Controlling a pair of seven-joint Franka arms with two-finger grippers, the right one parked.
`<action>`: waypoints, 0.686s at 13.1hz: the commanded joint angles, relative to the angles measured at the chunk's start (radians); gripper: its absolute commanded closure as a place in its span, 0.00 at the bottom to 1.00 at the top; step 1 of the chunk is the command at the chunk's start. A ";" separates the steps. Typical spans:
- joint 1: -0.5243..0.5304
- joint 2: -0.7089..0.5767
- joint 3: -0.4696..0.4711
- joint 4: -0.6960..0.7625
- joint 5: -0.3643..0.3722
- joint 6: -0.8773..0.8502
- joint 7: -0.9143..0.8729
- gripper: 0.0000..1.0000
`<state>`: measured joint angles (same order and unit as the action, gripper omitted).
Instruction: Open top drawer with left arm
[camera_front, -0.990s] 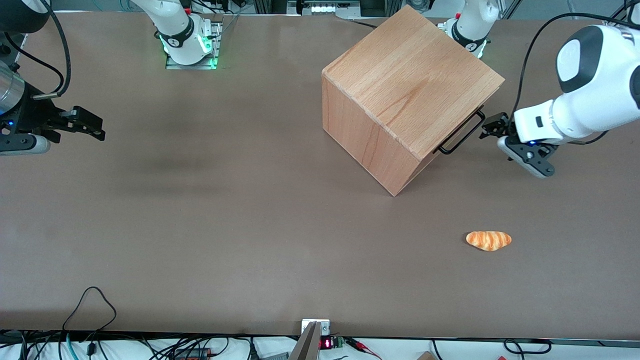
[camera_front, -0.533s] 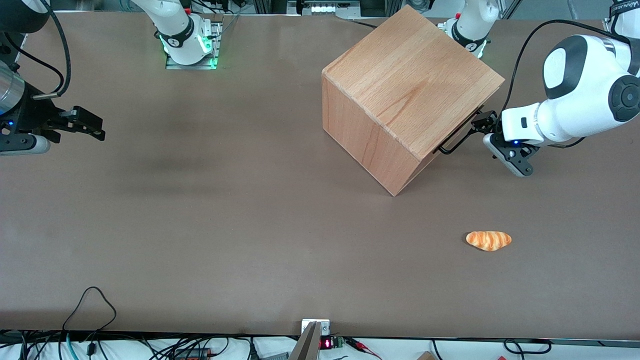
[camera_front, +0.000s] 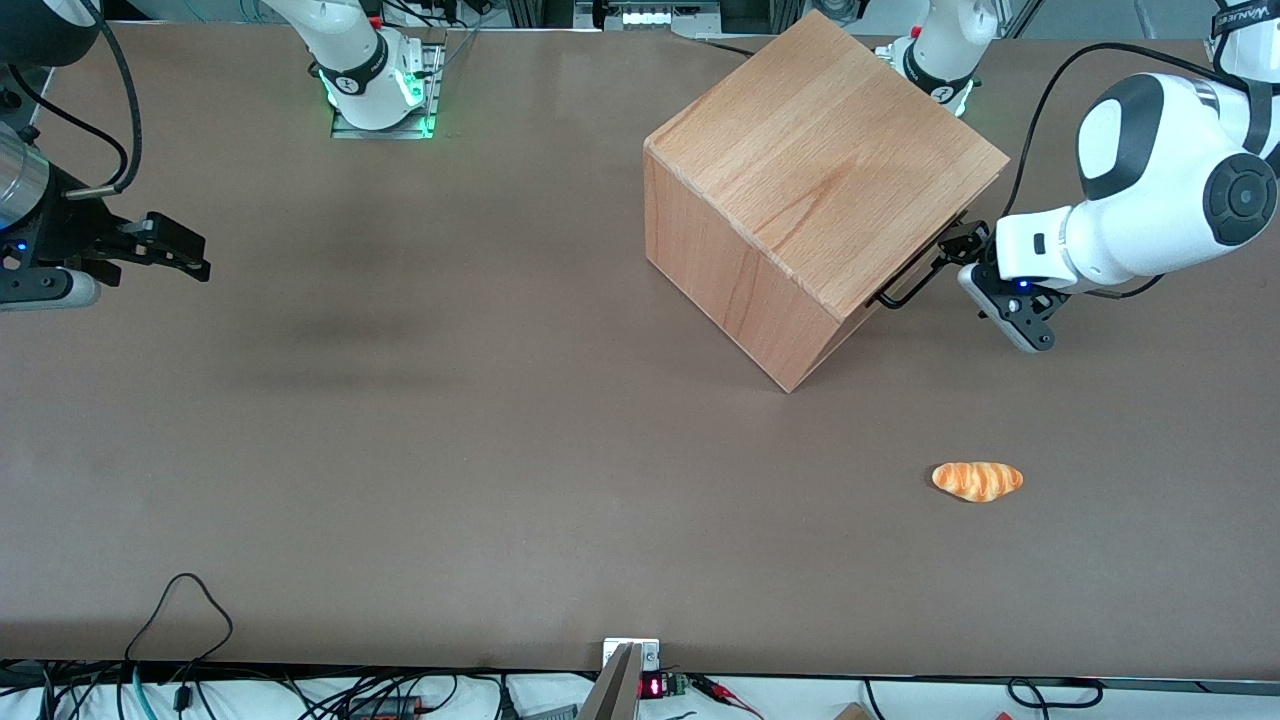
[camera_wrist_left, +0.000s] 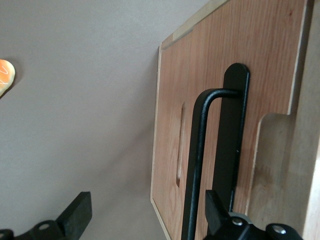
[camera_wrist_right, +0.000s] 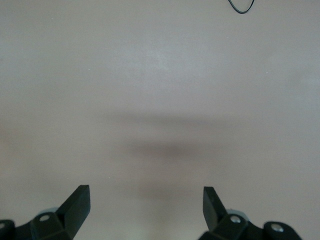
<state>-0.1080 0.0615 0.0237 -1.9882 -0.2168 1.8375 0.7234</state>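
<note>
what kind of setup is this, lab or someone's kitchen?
Most likely a robotics lab bench: Franka arm bases bolted to a bare brown table, loose cables along its edge, one wooden cabinet as prop. The left arm's gripper, open, sits at the top drawer's handle.

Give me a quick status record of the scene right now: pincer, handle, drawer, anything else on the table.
pincer: left arm's pincer at the drawer handle, fingers open, handle bar between them in the left wrist view
handle: black U-shaped bar on the top drawer's front, not yet clamped
top drawer: front looks flush with the cabinet; not pulled out
cabinet: beech cube, set at an angle on the table
other item: orange bread roll on the table, nearer the front camera than the cabinet
</note>
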 joint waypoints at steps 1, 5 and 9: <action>0.002 -0.003 -0.001 -0.015 -0.026 0.016 0.030 0.00; 0.002 -0.003 -0.001 -0.032 -0.038 0.029 0.031 0.00; 0.002 -0.003 -0.016 -0.043 -0.039 0.037 0.030 0.00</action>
<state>-0.1080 0.0686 0.0151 -2.0102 -0.2217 1.8532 0.7286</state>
